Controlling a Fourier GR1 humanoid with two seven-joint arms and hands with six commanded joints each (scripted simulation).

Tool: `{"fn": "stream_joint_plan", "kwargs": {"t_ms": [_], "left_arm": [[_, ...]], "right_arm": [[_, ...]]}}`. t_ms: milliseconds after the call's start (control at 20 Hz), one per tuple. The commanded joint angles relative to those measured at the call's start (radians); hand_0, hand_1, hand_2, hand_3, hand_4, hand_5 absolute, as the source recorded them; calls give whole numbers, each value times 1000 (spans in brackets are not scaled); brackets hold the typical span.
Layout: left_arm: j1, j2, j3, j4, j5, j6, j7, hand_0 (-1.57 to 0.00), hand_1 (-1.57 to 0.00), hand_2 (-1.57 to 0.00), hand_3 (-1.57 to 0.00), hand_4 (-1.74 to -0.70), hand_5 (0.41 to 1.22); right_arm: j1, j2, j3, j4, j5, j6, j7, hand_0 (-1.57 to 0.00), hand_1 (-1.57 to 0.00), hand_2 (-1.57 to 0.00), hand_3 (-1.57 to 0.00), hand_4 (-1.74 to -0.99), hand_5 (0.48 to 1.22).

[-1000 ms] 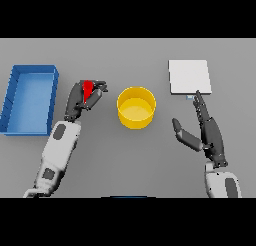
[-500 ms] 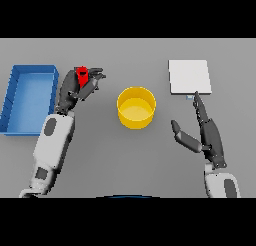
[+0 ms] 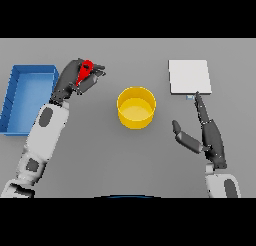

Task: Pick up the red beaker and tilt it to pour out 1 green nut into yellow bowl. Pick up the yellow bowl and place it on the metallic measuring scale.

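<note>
The left hand [image 3: 75,82] has its fingers curled round the red beaker [image 3: 85,71], well left of the yellow bowl [image 3: 136,107], so tilting here would likely drop the nut on the table [image 3: 130,55]; right hand [image 3: 207,135] idles open.

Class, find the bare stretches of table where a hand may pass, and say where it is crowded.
Bare: between yellow bowl and measuring scale; between the bowl and the left hand holding the red beaker. Crowded: beside the blue bin; right hand below the scale.
</note>
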Motion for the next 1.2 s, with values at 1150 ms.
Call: {"fn": "stream_joint_plan", "kwargs": {"t_ms": [1150], "left_arm": [[-442, 117, -648, 164, -750, -361, 54, -1571, -1571, -1571, -1429, -1725, 1219]], "right_arm": [[9, 41, -3, -3, -43, 7, 37, 1, 1, 1, 1, -1221, 617]]}}
